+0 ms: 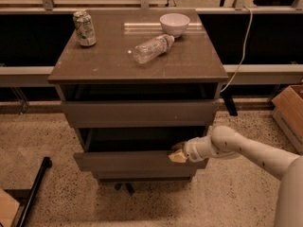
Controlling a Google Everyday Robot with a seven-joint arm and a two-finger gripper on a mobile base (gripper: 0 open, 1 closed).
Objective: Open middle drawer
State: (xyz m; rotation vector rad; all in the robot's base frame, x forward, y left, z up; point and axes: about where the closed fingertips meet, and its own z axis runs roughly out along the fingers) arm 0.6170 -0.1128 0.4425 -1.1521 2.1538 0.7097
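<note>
The gripper (178,155) is sitting at the top edge of the middle drawer (128,161), toward the right end of its front panel, and is touching that edge. Whether it is clenched on the panel or released cannot be told from this view. The pale arm (246,150) is reaching in from the lower right, running leftward and slightly upward to the drawer.

The middle drawer is standing partly pulled out of the table (109,65). Its flat front is jutting forward past the top drawer (142,113) above it, and a dark opening is showing behind the panel; the inside is lying in shadow. The bottom drawer (142,175) is showing only as a narrow strip just under the middle one. A dark gap is also showing between the top drawer and the tabletop.

On the table, a can (84,28) is standing upright near the back left corner. A white bowl (174,23) is sitting at the back, right of centre. A clear bottle (152,48) is lying on its side just in front of the bowl, its cap pointing toward the bowl, well apart from the can.

A white cable (244,46) is hanging down to the right of the table. A cardboard box (289,112) is sitting at the right edge on the speckled floor (42,136), and a black pole (33,188) is slanting across the lower left corner.
</note>
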